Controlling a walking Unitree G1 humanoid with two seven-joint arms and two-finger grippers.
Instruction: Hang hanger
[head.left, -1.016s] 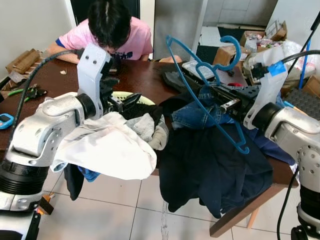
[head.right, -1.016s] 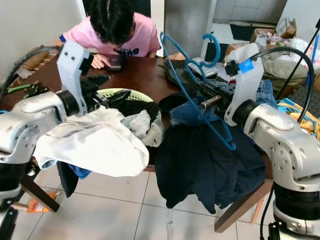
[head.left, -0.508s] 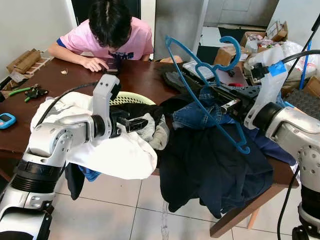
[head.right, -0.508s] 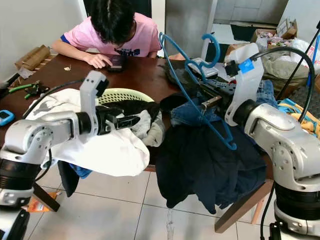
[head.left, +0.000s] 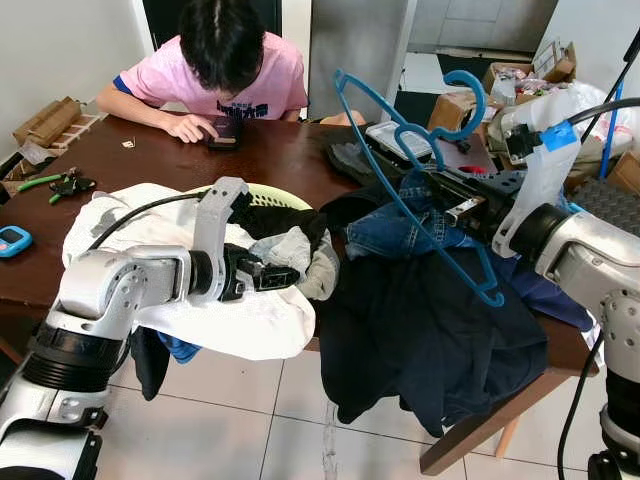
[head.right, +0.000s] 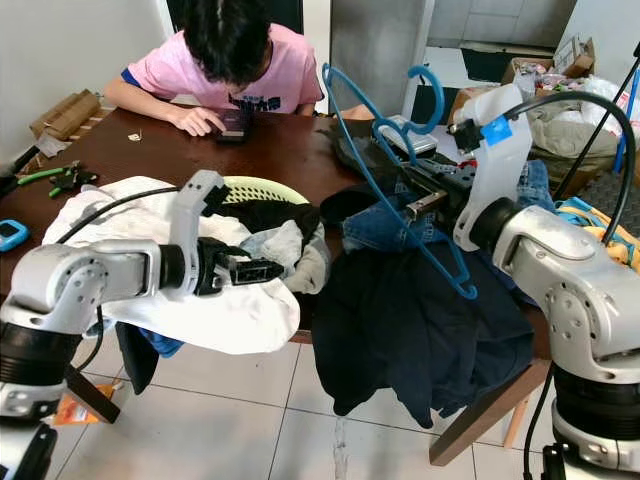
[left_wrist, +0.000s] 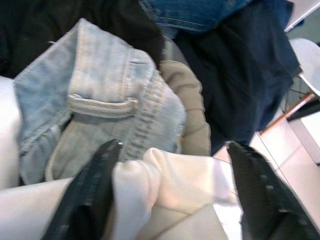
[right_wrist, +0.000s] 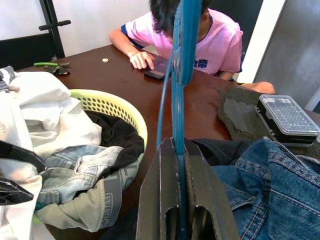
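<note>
Reaching forward over the bench (head.left: 290, 160), the right gripper (head.left: 452, 205) is clamping the blue hanger (head.left: 420, 190) and holding it tilted above the dark clothes (head.left: 430, 330). The left gripper (head.left: 285, 277) is pointing sideways, fingers spread wide over the white garment (head.left: 250, 320) draped over the basket (head.right: 262, 190).
</note>
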